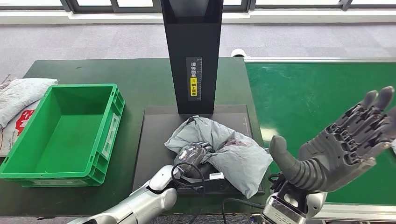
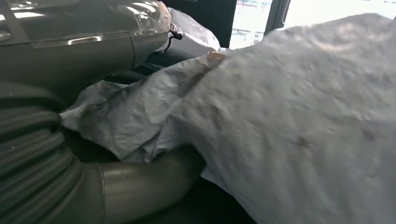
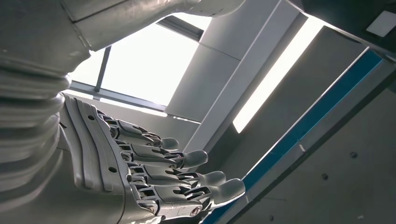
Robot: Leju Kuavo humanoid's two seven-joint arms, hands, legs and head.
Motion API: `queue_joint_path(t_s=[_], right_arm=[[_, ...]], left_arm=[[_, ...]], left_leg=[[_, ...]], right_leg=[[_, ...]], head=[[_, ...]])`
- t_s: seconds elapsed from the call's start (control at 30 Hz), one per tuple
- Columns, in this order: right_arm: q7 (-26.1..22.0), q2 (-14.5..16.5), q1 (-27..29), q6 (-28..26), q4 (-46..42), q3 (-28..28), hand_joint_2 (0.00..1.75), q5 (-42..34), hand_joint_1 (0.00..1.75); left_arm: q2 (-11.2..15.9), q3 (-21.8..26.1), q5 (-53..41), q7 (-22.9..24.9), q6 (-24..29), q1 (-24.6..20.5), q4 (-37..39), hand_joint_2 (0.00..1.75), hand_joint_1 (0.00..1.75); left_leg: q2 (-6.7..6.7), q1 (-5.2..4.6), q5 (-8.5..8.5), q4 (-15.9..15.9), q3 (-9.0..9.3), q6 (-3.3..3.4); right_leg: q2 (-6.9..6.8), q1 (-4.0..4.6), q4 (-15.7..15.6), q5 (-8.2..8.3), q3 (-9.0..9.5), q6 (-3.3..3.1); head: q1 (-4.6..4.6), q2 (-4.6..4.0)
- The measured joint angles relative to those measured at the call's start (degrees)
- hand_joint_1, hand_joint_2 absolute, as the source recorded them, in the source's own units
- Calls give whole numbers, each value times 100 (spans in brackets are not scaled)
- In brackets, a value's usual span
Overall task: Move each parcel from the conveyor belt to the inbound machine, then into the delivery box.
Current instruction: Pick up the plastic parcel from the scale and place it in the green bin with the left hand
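Note:
A crumpled grey parcel (image 1: pixel 236 156) lies on the black platform (image 1: pixel 152 140) of the inbound machine, in front of its black column (image 1: pixel 192 46). My left hand (image 1: pixel 192 156) is on the parcel's near left part. In the left wrist view its thumb (image 2: pixel 140 186) lies under the parcel (image 2: pixel 289 116) and the rest of the hand over it, so it grips the parcel. My right hand (image 1: pixel 336 144) is raised above the green conveyor belt (image 1: pixel 308 93), with its fingers (image 3: pixel 187 175) stretched out and apart, holding nothing.
A green delivery box (image 1: pixel 51 179) with nothing inside stands on the dark table to the left of the platform. White bags (image 1: pixel 18 98) lie beyond the box's far left side. The belt's metal frame (image 1: pixel 317 59) runs along the back right.

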Motion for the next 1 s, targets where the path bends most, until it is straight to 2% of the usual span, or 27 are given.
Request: queue_joint_path(t_s=[0.57, 0.67, 0.77, 0.87, 1.0], right_arm=[[-1, 7, -15, 0, 143, 0, 175, 12, 0], [-1, 7, -16, 0, 163, 0, 175, 23, 0], [-1, 7, -15, -1, 171, -1, 175, 86, 0], [-1, 7, -3, -4, 168, -21, 175, 154, 0], [0, 7, 12, -8, 164, -80, 175, 191, 0]], left_arm=[[2, -291, 19, 166, 101, -153, 209, 175, 175], [2, -343, 57, 182, 286, -155, 242, 175, 175], [14, -326, -116, 178, 765, -146, 252, 175, 175], [74, 211, -1086, -146, 1108, 20, -85, 175, 175], [103, 1932, -1887, -863, 1164, 490, -1202, 175, 175]], left_leg=[[0, 0, 0, 0, 2, 0], [0, 0, 0, 0, 2, 0], [1, 0, 1, 0, 2, 1], [1, 0, 3, 0, 2, 2], [16, 0, 3, 0, 3, 2]], right_leg=[[0, 0, 0, 0, 2, 0], [0, 0, 0, 0, 2, 0], [0, 0, 0, 0, 2, 0], [0, 0, 0, 0, 2, 0], [15, 1, 1, 1, -6, 0]], head=[[0, 1], [0, 0], [0, 0], [0, 1], [2, 0]])
